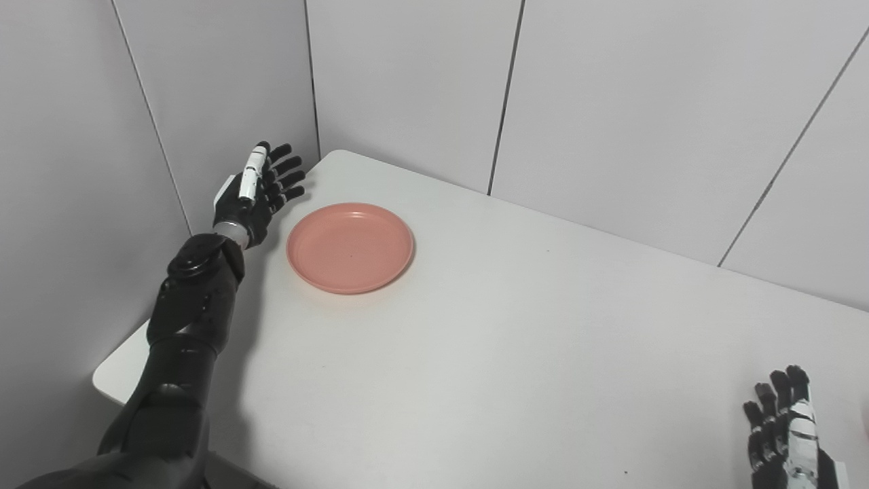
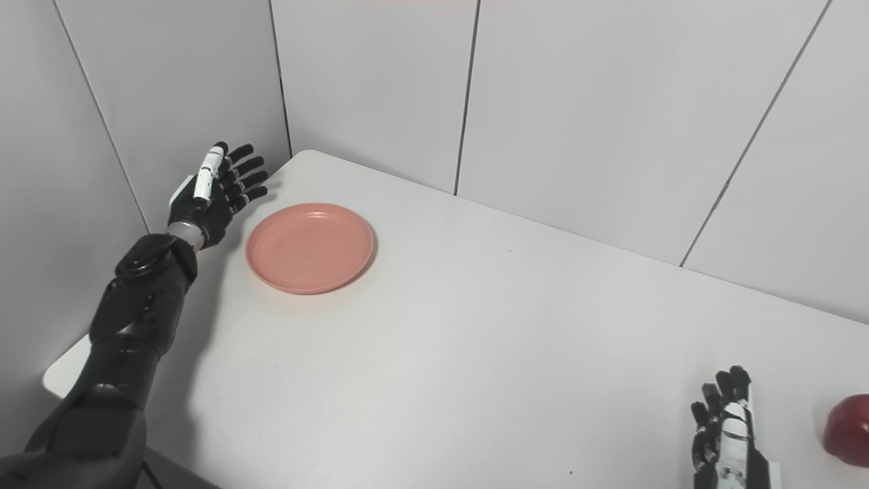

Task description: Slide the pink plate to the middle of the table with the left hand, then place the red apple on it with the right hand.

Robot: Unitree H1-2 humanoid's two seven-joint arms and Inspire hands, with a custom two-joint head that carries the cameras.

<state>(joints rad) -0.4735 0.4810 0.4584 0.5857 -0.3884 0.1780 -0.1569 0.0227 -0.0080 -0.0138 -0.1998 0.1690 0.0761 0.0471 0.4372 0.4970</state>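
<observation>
Plate (image 1: 349, 247), pink and bare, lies flat on the white table (image 1: 516, 353) in the upper left of the frame, close to the table's far left corner and well apart from its middle. Nothing rests on it, and the tabletop between it and the centre is plain white surface with only a few tiny dark specks.

Just left of the plate, the left hand (image 1: 256, 193) hangs at the table's left edge, its fingers spread and pointing up and to the right, toward the wall corner. It holds nothing and does not touch the plate; a narrow strip of table shows between the palm and the plate's rim. The dark left arm (image 1: 183, 326) runs down from it to the bottom left of the frame, over the table's near left corner.

The apple (image 2: 848, 429), red, sits at the far right edge of the right eye view, low in the frame, cut off by the picture's border. In the left eye view only a faint sliver of it shows at the right edge.

The right hand (image 2: 725, 428) is at the bottom right, just left of the apple and apart from it, fingers pointing up and loosely apart, holding nothing.

Grey wall panels (image 1: 611, 95) with dark seams stand behind the table along its far and left sides, close behind the left hand.
</observation>
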